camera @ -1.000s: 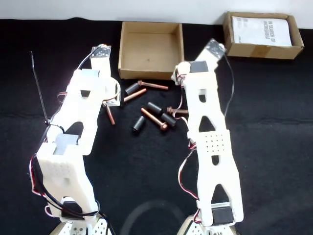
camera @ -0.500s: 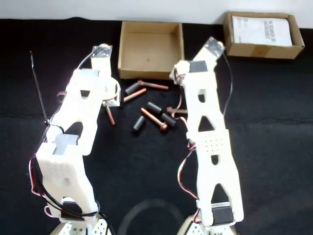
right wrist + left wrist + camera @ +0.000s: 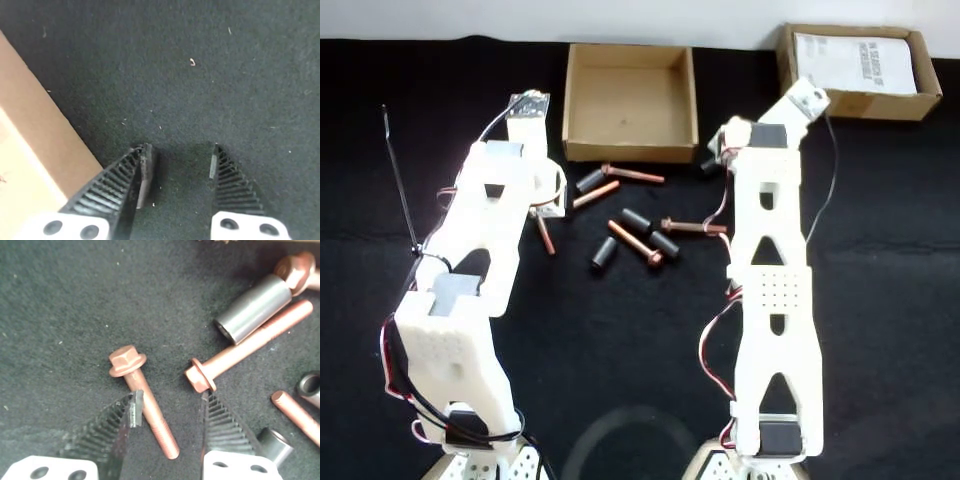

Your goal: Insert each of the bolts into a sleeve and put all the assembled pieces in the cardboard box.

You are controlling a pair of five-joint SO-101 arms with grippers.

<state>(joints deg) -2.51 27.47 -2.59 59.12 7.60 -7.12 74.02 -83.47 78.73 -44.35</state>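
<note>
Cardboard box (image 3: 45, 131) mostly cut off

The high camera looks down from far above on the whole black cloth counter (image 3: 880, 250). Each wrist camera looks down from close behind its own pincer. The left pincer (image 3: 170, 397) view shares a copper metal bolt (image 3: 131, 365) with the high view. The right pincer (image 3: 180, 155) view shares the open brown cardboard box (image 3: 30, 150).

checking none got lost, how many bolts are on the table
5. One bolt lies by the cardboard box, one beside it, one at the left arm, one central, one at the right arm. Arms may hide more.
</note>
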